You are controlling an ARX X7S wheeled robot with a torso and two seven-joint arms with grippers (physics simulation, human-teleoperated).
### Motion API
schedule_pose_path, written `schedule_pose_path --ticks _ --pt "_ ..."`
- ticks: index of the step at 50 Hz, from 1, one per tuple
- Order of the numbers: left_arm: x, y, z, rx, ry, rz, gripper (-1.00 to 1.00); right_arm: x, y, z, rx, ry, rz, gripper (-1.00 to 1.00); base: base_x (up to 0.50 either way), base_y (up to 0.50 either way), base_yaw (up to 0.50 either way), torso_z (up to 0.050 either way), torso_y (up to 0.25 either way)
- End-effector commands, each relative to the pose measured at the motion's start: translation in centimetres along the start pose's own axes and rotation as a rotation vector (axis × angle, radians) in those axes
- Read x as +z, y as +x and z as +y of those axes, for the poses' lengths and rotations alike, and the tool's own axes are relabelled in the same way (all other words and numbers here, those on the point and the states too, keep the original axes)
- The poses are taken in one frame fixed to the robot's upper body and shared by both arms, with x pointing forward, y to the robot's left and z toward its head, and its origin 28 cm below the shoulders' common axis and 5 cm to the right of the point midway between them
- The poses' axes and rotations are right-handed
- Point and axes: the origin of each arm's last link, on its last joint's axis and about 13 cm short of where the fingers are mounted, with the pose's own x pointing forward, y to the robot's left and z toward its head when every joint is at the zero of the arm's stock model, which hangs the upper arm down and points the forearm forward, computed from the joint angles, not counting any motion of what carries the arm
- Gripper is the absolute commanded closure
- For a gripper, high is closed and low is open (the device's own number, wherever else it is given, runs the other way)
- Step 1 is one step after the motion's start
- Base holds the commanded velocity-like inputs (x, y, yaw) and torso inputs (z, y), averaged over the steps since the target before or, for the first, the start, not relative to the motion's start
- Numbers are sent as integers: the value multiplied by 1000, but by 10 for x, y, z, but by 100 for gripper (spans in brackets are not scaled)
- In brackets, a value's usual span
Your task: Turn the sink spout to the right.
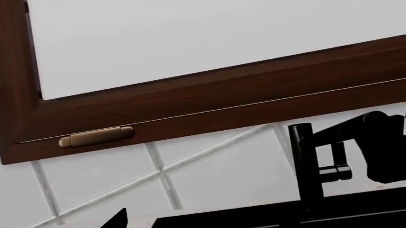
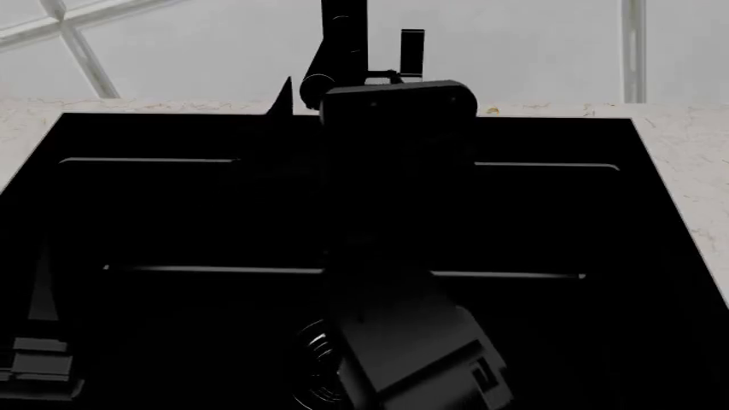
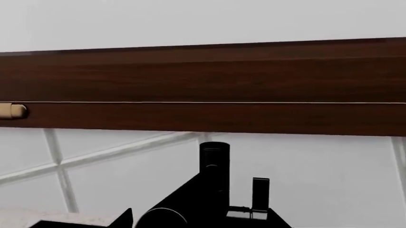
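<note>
The matte black sink spout (image 2: 341, 34) rises at the back rim of the black sink (image 2: 569, 222). Its column (image 3: 214, 161) and upright lever handle (image 3: 261, 192) show in the right wrist view, with the tubular arm (image 3: 168, 213) running toward that camera. My right gripper (image 2: 330, 90) reaches over the basin and stands open astride the tubular arm, one fingertip (image 3: 123, 219) to its side. In the left wrist view the spout (image 1: 303, 166) stands off to one side with the right gripper (image 1: 381, 147) at its arm. My left gripper (image 2: 43, 290) hangs open low at the sink's left.
Pale marble counter (image 2: 695, 162) borders the sink. A grey tiled wall (image 2: 171, 51) stands behind the spout, and above it a dark wood window frame (image 1: 190, 104) with a brass latch (image 1: 95, 137). My right arm partly covers the round drain (image 2: 310, 367).
</note>
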Motion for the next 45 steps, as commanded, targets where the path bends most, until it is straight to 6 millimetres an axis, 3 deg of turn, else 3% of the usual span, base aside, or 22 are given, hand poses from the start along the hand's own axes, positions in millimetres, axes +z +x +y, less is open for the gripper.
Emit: schedule_pose_path --ticks 1,20,45 --pt "0 0 0 -5 1 -1 -100 -3 6 0 -4 10 -4 -100 0 0 0 0 0" --pt "0 0 0 -7 1 -2 -100 -16 18 -3 -31 25 11 -100 0 0 0 0 0" --pt "-1 0 -1 -13 9 1 -100 -11 17 -20 -117 24 -18 -100 0 0 0 0 0"
